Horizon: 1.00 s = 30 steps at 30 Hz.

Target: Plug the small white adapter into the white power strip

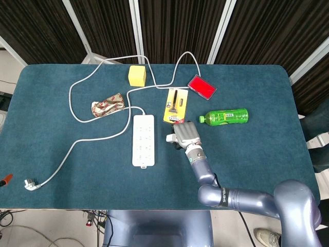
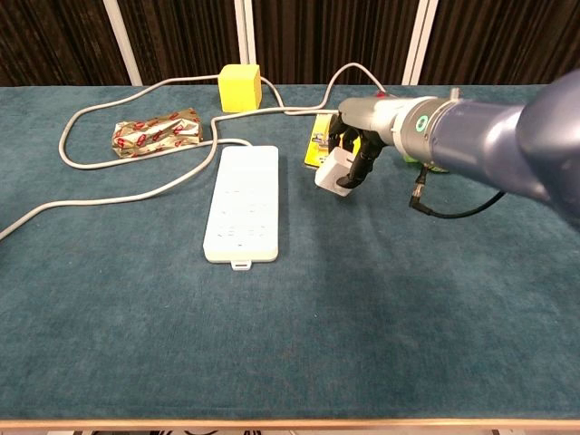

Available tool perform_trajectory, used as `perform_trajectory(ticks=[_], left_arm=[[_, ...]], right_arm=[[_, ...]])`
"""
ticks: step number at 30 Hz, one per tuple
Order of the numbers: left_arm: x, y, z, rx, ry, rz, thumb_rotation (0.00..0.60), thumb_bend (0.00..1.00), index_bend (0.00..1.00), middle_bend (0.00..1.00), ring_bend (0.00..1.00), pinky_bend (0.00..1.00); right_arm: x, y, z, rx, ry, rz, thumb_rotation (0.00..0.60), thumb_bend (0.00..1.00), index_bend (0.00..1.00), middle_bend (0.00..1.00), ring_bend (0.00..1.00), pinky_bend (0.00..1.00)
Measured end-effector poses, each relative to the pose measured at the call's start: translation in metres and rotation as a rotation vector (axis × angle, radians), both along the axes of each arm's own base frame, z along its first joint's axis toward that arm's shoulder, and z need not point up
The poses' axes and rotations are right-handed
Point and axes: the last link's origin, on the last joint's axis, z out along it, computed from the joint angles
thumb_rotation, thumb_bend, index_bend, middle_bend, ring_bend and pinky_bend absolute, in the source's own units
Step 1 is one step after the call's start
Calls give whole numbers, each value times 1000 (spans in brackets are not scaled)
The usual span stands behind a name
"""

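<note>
The right hand holds the small white adapter with its fingers curled around the adapter's body, lifted clear of the blue tabletop in the chest view. It hangs just right of the white power strip, which lies flat near the tabletop's middle with its cord looping off to the far left. Behind the hand sits a yellow blister pack (partly hidden by the hand in the chest view). Further right lies a green bottle on its side. A red case, a yellow block and a foil snack packet lie along the far side. The left hand just shows at the left edge of the head view.
</note>
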Motion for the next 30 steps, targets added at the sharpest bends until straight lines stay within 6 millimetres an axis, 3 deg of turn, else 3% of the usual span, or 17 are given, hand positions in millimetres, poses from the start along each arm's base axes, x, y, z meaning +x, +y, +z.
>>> perform_trajectory(ticks=[12,23,30], left_arm=[[-1,4,0,9,2,4,600,84,195,0,0,0],[3,3,-6,0,25,-9,600,84,181,0,0,0],[3,3,-5,6,26,-6,600,84,181,0,0,0]], right_arm=[[42,-8,25,94,277,61,600,454,673,599,561,305],[89,-29,25,119,438,71,600,461,695,615,576,305],[100,-32,15,107,476,114,600,461,695,619,579,305]])
